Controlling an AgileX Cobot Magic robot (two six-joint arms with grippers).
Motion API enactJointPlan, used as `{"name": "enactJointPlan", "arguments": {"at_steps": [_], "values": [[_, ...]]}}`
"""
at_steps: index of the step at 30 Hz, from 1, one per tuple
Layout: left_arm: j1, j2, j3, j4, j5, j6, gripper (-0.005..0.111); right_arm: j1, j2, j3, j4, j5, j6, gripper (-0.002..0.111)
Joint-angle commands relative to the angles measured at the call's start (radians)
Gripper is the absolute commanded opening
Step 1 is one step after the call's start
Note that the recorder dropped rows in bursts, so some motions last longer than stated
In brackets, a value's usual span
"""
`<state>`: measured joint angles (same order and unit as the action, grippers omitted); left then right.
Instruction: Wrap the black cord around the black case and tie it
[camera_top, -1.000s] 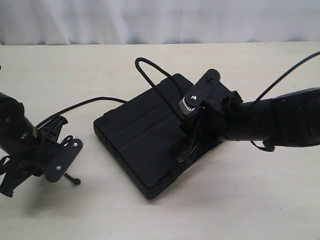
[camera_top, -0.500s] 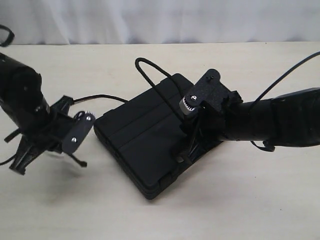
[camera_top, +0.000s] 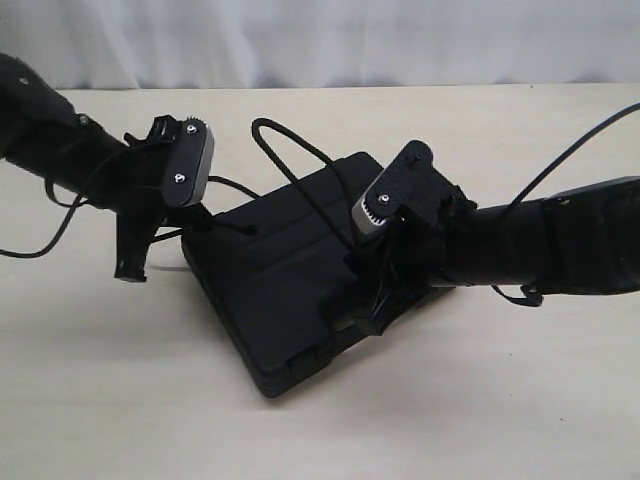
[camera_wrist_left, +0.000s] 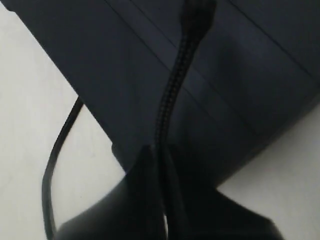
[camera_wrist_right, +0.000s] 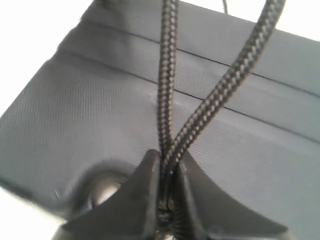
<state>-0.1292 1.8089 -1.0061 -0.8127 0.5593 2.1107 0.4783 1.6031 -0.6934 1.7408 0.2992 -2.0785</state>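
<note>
1. Fingers (camera_wrist_right: 142, 182) of the right gripper (camera_wrist_right: 167, 160) pinch tight on two black cord (camera_wrist_right: 167, 75) strands atop the black case (camera_top: 260, 300), anchoring the loop.
2. Left gripper (camera_wrist_left: 160, 150), beside the case, clamps one cord end (tip lying over the case) — likely for crossing.

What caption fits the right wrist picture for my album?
Right tool pinching two strands of black cord over the black case.
</note>
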Motion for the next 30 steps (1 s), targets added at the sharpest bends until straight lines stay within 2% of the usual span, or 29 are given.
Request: {"name": "enactJointPlan", "arguments": {"at_steps": [1, 14, 21, 30], "values": [[-0.009, 0.058, -0.097, -0.096, 0.082, 0.031, 0.000, -0.004, -0.009, -0.003, -0.006, 0.031, -0.011, 0.004], [-0.140, 0.058, -0.241, -0.032, 0.058, 0.031, 0.000, -0.004, -0.009, -0.003, -0.006, 0.012, -0.015, 0.004], [-0.150, 0.058, -0.278, 0.044, 0.147, 0.031, 0.000, -0.004, -0.009, -0.003, -0.001, -0.022, -0.007, 0.004], [-0.150, 0.046, -0.287, 0.026, 0.208, 0.031, 0.000, -0.004, -0.009, -0.003, -0.001, -0.022, 0.001, 0.004]]}}
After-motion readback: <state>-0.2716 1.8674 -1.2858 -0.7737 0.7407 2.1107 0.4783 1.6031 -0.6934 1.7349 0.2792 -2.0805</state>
